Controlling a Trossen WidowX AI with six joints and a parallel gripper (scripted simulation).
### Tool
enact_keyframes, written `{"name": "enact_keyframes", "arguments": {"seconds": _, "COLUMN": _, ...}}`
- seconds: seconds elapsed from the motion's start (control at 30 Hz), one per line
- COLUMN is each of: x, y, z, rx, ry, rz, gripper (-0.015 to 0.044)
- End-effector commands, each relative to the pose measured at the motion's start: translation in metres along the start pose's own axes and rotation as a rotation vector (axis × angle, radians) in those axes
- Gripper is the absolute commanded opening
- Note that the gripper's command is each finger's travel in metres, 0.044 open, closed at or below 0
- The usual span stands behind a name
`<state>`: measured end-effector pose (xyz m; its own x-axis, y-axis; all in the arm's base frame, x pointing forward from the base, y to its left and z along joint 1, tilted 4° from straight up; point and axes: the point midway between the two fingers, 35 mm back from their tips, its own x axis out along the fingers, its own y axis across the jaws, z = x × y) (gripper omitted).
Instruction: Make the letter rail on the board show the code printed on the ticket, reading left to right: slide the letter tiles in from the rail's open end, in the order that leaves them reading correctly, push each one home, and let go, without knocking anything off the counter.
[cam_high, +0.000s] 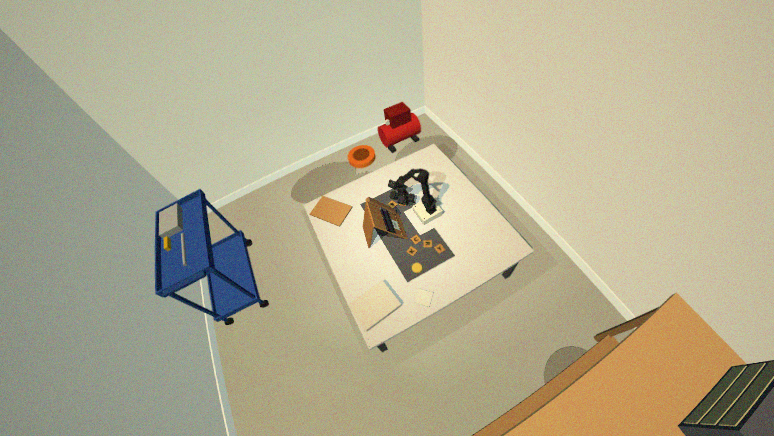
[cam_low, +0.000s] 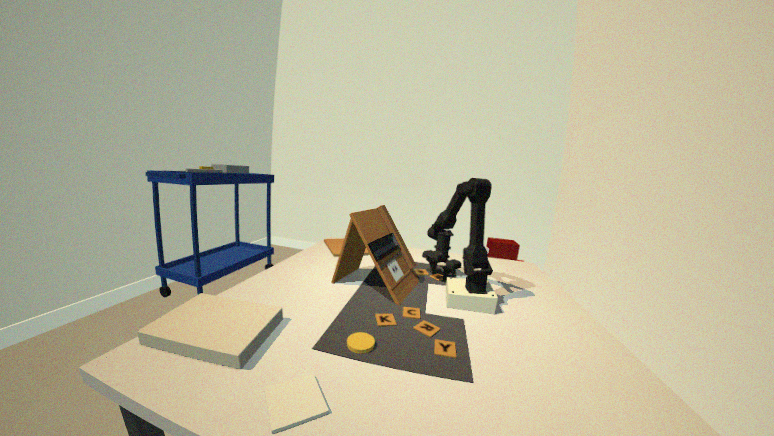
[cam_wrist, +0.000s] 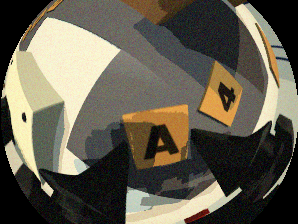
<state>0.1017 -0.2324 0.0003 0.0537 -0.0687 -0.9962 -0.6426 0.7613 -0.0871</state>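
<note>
My gripper (cam_wrist: 160, 140) is open, its fingertips on either side of the A tile (cam_wrist: 176, 117); no grip on it shows. The 4 tile (cam_wrist: 234, 92) (cam_high: 392, 204) (cam_low: 421, 271) lies beside it on the dark mat. The K tile (cam_high: 411, 251) (cam_low: 385, 319), C tile (cam_high: 415, 239) (cam_low: 411, 312), R tile (cam_high: 427, 243) (cam_low: 426, 328) and Y tile (cam_high: 439, 248) (cam_low: 445, 348) lie flat on the mat's other part. The tilted wooden board (cam_low: 373, 224) carries a dark rail (cam_low: 383, 246) and a ticket (cam_low: 398, 276) below it; its print is too small to read.
A yellow disc (cam_high: 416, 267) (cam_low: 360, 342) lies on the mat (cam_low: 341, 338). A thick pale slab (cam_low: 211, 327) and a thin pale square (cam_low: 296, 403) lie near one table end. A brown panel (cam_high: 330, 210) lies behind the board. The arm's white base (cam_low: 471, 300) (cam_wrist: 25, 110) stands beside the mat.
</note>
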Motion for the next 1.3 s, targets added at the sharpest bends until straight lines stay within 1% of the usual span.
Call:
{"name": "enact_keyframes", "arguments": {"seconds": 0.0, "x": 0.001, "y": 0.001, "z": 0.0, "rx": -0.004, "ry": 0.001, "rz": 0.002, "gripper": 0.0287}}
{"name": "enact_keyframes", "arguments": {"seconds": 0.23, "x": 0.001, "y": 0.0, "z": 0.0, "rx": -0.004, "ry": 0.001, "rz": 0.002, "gripper": 0.024}}
{"name": "enact_keyframes", "arguments": {"seconds": 0.53, "x": -0.005, "y": 0.002, "z": 0.001, "rx": -0.003, "ry": 0.001, "rz": 0.002, "gripper": 0.0004}}
{"name": "enact_keyframes", "arguments": {"seconds": 1.27, "x": -0.013, "y": 0.005, "z": 0.003, "rx": -0.003, "ry": 0.001, "rz": 0.002, "gripper": 0.0}}
